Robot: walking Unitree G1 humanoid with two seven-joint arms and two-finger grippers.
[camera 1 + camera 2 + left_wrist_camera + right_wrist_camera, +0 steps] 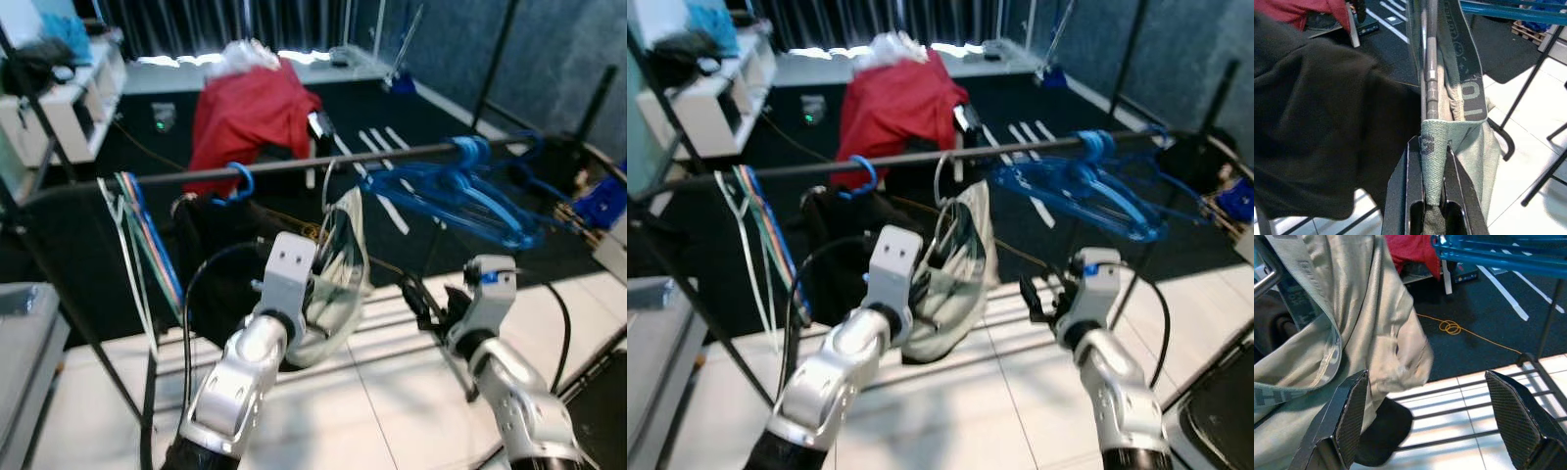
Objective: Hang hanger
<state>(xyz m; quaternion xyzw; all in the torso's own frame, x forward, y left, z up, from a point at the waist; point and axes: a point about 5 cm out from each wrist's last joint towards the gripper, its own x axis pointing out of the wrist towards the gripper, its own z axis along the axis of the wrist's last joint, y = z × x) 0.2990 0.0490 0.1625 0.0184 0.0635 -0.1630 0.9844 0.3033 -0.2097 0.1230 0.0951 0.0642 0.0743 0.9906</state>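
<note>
We are clamping our left gripper [1433,196] on the grey-green garment [338,284], which is hanging on a metal hanger [331,196] not yet hooked over the rail [294,164]. Our right gripper [1437,421] is hovering just right of it, fingers spread wide, below the blue hangers [470,191].

One clothes rail [294,164] runs left to right across the scene. On it hang one dark garment [211,255] on a blue hook [238,183], one bunch of blue hangers [460,191] to the right, too tangled to count, and one bundle of thin coloured hangers [147,235] to the left. One pale grey garment on a metal hanger is held up by the left gripper. One red cloth [250,113] lies farther off. Two grippers: left gripper [1432,196] and right gripper [1435,416].
</note>
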